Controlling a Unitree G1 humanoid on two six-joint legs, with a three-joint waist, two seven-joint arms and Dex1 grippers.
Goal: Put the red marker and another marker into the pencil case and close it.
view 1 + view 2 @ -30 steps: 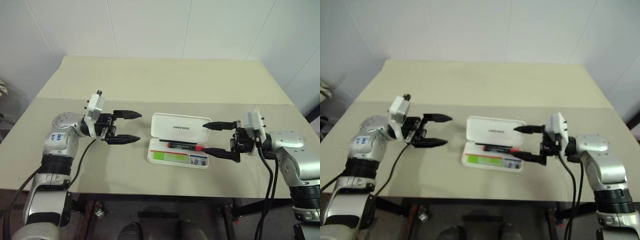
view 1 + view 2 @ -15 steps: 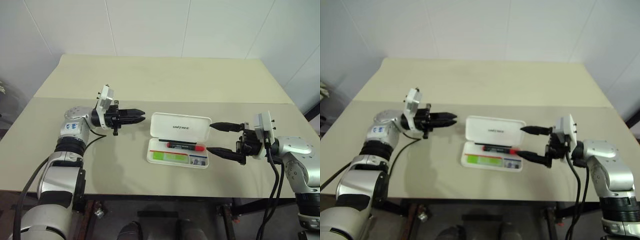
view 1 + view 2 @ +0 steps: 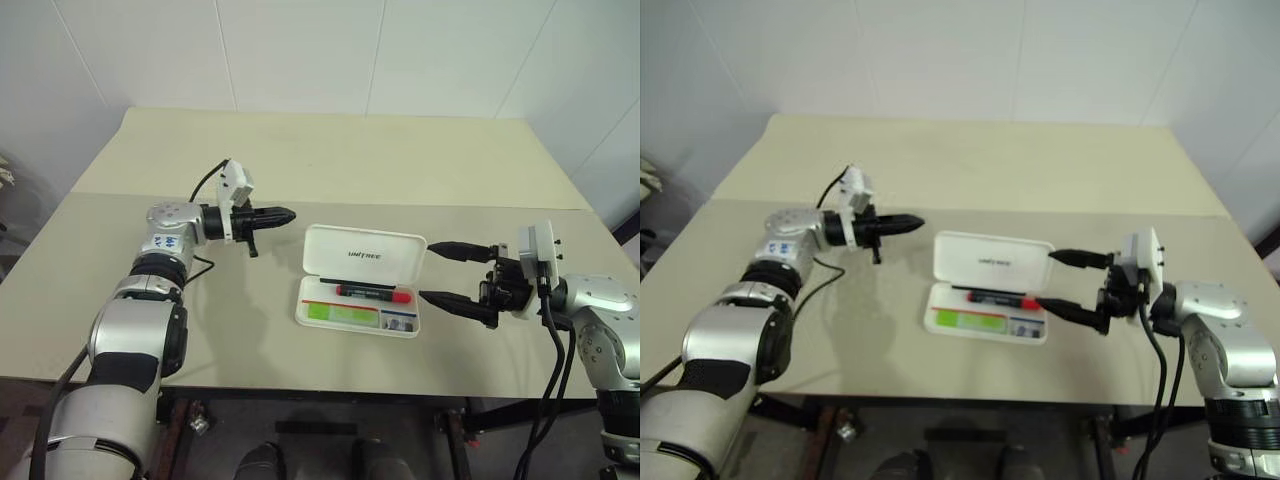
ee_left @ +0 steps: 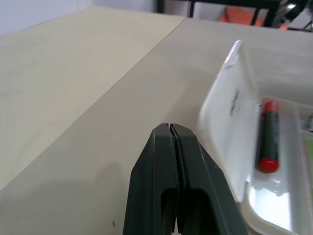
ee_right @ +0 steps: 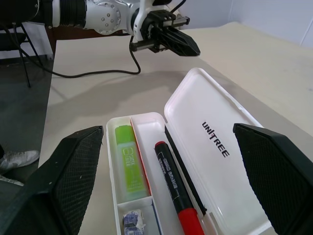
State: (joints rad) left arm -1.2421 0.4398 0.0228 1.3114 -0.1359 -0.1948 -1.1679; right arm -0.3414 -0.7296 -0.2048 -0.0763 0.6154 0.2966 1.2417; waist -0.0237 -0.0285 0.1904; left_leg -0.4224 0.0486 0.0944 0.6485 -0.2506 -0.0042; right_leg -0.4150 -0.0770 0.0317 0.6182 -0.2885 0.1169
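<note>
- Clenched tight, my left gripper (image 3: 283,214) has its two black fingers pressed together with nothing between them; it sits level above the table (image 3: 300,160), pointing at the far left corner of the pencil case (image 3: 360,278) with a gap of bare tabletop between tip and lid.
- Spread wide and empty, my right gripper (image 3: 446,272) sits level just off the case's right end, one finger level with the lid, the other level with the tray, neither touching.
- I see the pencil case lying open near the front middle of the table, lid tilted up and back on its far hinge.
- I see the red marker (image 5: 175,191) lying lengthwise in the tray's far compartment, next to the lid.
- I see the green marker (image 5: 128,162) lying flat in the near compartment.
- I have open tabletop behind the lid out to the far edge, and more to the left of the case; the front edge runs close to the tray.
</note>
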